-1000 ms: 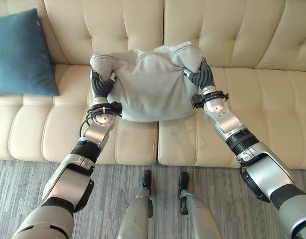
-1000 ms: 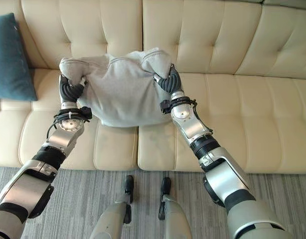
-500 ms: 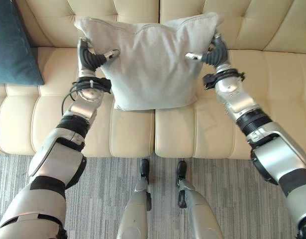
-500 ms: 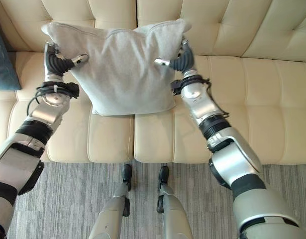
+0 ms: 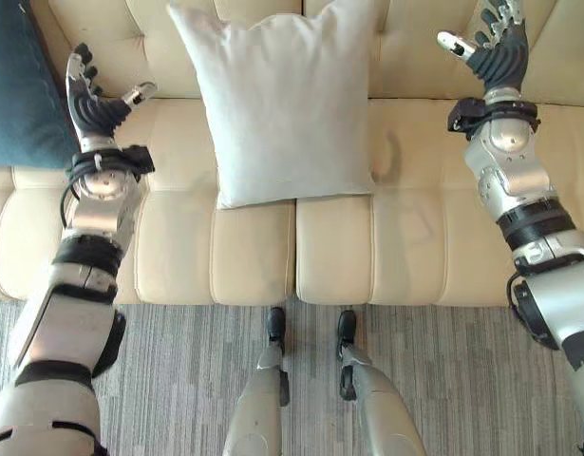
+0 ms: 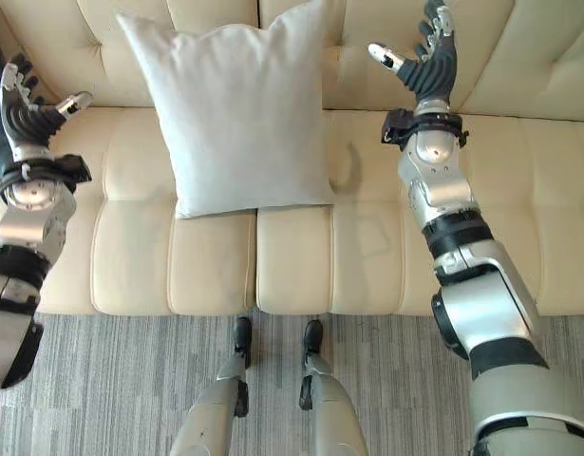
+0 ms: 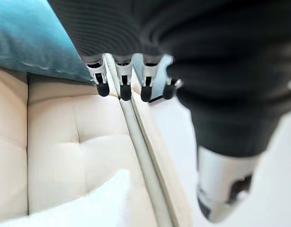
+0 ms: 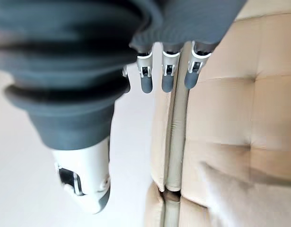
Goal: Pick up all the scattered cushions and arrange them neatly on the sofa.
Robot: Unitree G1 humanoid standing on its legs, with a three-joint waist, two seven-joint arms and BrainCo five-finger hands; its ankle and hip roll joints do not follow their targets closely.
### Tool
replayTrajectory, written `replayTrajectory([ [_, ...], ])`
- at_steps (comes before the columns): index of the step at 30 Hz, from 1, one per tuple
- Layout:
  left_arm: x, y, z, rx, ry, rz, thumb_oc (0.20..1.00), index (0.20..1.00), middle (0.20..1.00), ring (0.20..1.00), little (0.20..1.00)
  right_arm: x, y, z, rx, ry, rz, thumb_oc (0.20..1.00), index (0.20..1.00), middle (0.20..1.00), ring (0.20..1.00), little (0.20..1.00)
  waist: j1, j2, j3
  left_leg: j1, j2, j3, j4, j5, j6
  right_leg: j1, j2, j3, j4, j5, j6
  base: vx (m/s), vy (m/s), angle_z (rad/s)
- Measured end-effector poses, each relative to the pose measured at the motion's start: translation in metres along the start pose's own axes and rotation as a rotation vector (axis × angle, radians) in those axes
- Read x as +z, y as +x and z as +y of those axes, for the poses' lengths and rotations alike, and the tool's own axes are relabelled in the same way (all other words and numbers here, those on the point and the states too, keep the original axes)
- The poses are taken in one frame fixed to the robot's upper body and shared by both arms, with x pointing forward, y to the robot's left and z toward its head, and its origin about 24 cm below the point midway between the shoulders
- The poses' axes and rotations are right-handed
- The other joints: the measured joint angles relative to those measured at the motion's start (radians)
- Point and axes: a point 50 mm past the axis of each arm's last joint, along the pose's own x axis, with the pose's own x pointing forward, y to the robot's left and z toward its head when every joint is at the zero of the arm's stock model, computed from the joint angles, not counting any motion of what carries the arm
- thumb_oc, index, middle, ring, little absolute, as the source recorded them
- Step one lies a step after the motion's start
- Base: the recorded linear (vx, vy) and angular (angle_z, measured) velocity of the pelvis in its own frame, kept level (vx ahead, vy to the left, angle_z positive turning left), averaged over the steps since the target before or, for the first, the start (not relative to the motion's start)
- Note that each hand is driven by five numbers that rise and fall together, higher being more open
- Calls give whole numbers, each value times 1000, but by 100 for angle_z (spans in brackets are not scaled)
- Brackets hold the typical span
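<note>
Grey cushion [image 5: 284, 104] upright against cream sofa [image 5: 434, 237] backrest; teal cushion [image 5: 21, 85] at sofa's left. Left hand [image 5: 92, 104], right hand [image 5: 496, 47]: fingers spread, empty, either side.

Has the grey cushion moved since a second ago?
Yes. The grey cushion has gone up from the seat and now leans on the sofa backrest, released by both hands.

Your 2 head eyes look down at the cream tufted leather sofa [image 5: 254, 256]; both wrist cameras face its far backrest closely.
</note>
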Motion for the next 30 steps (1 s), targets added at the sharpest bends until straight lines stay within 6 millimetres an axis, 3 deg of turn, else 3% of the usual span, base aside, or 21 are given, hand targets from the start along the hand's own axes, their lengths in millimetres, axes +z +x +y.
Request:
replayTrajectory([
  [1, -20, -30, -3, -57, -17, 40, 1000, 1000, 1000, 1000, 1000, -15, -25, -3, 48, 17, 22, 1000, 1000, 1000, 1000, 1000, 0, 0, 0, 18, -2, 0, 0, 0, 0, 20, -1, 1, -4, -1, 2, 50, 31, 3],
  [3, -47, -69, -2, -84, -46, 132, 1000, 1000, 1000, 1000, 1000, -33, -64, -10, 91, 30, 67, 1000, 1000, 1000, 1000, 1000, 0, 1, 0, 53, -3, 4, -14, -1, 0, 53, -2, 2, -11, -9, 11, 61, 18, 3],
  [4, -73, -113, 4, -129, -20, 253, 1000, 1000, 1000, 1000, 1000, -56, -105, -21, 125, -16, 158, 1000, 1000, 1000, 1000, 1000, 1, 1, 0, 84, -4, 4, -20, -1, 0, 86, -3, 2, -16, -14, 16, 66, 3, 7],
  [6, -94, -153, 12, -173, 13, 373, 1000, 1000, 1000, 1000, 1000, -75, -140, -38, 145, -83, 260, 1000, 1000, 1000, 1000, 1000, -2, 3, -1, 114, -1, 2, -38, -9, -2, 110, 0, 4, -24, -21, 16, 63, 9, 0],
  [9, -121, -213, 35, -225, 106, 572, 1000, 1000, 1000, 1000, 1000, -93, -198, -65, 160, -174, 425, 1000, 1000, 1000, 1000, 1000, -5, 8, -5, 153, 0, 6, -61, -26, -4, 142, 2, 5, -39, -23, 16, 84, 35, -4],
  [13, -140, -278, 69, -284, 226, 799, 1000, 1000, 1000, 1000, 1000, -112, -277, -97, 250, -354, 694, 1000, 1000, 1000, 1000, 1000, -19, 20, -54, 222, -6, 9, -70, -40, 8, 223, -1, 8, -71, -21, 29, 22, 62, -1],
  [17, -153, -332, 85, -311, 288, 1014, 1000, 1000, 1000, 1000, 1000, -131, -334, -118, 277, -444, 950, 1000, 1000, 1000, 1000, 1000, -34, 20, -116, 282, -9, 35, -69, -46, 14, 275, -4, 24, -79, -24, 35, -25, 81, -15],
  [21, -158, -346, 67, -389, 270, 1056, 1000, 1000, 1000, 1000, 1000, -144, -356, -114, 305, -445, 1057, 1000, 1000, 1000, 1000, 1000, -56, 9, -148, 304, -12, 55, -66, -52, 17, 284, -5, 50, -83, -16, 42, -164, 157, -19],
  [22, -159, -347, 61, -406, 259, 1060, 1000, 1000, 1000, 1000, 1000, -148, -360, -110, 306, -438, 1079, 1000, 1000, 1000, 1000, 1000, -60, 2, -152, 316, -24, 68, -63, -47, 23, 280, -4, 73, -82, 10, 44, -307, 161, -79],
  [23, -162, -357, 55, -445, 262, 1093, 1000, 1000, 1000, 1000, 1000, -155, -354, -100, 348, -445, 1075, 1000, 1000, 1000, 1000, 1000, -53, -6, -157, 326, -26, 84, -54, -72, 45, 282, -9, 108, -97, 16, 67, -256, 50, -86],
  [24, -163, -356, 53, -458, 261, 1092, 1000, 1000, 1000, 1000, 1000, -156, -351, -95, 377, -450, 1062, 1000, 1000, 1000, 1000, 1000, -53, -4, -159, 329, -28, 102, -64, -74, 40, 282, -17, 109, -106, 22, 74, -268, 19, -81],
  [25, -163, -351, 51, -474, 273, 1073, 1000, 1000, 1000, 1000, 1000, -157, -351, -91, 386, -442, 1054, 1000, 1000, 1000, 1000, 1000, -60, -14, -162, 329, -37, 117, -66, -72, 38, 276, -29, 102, -119, 30, 81, -308, -19, -48],
  [27, -163, -336, 46, -481, 278, 1021, 1000, 1000, 1000, 1000, 1000, -161, -348, -81, 399, -428, 1053, 1000, 1000, 1000, 1000, 1000, -56, -30, -153, 323, -36, 144, -64, -45, 68, 260, -53, 61, -111, 42, 106, -265, -37, -33],
  [30, -163, -310, 30, -482, 254, 940, 1000, 1000, 1000, 1000, 1000, -164, -347, -74, 427, -419, 1052, 1000, 1000, 1000, 1000, 1000, -42, -12, -139, 303, 2, 140, -58, -26, 104, 215, -62, 16, 104, -44, 131, -201, -96, 6],
])
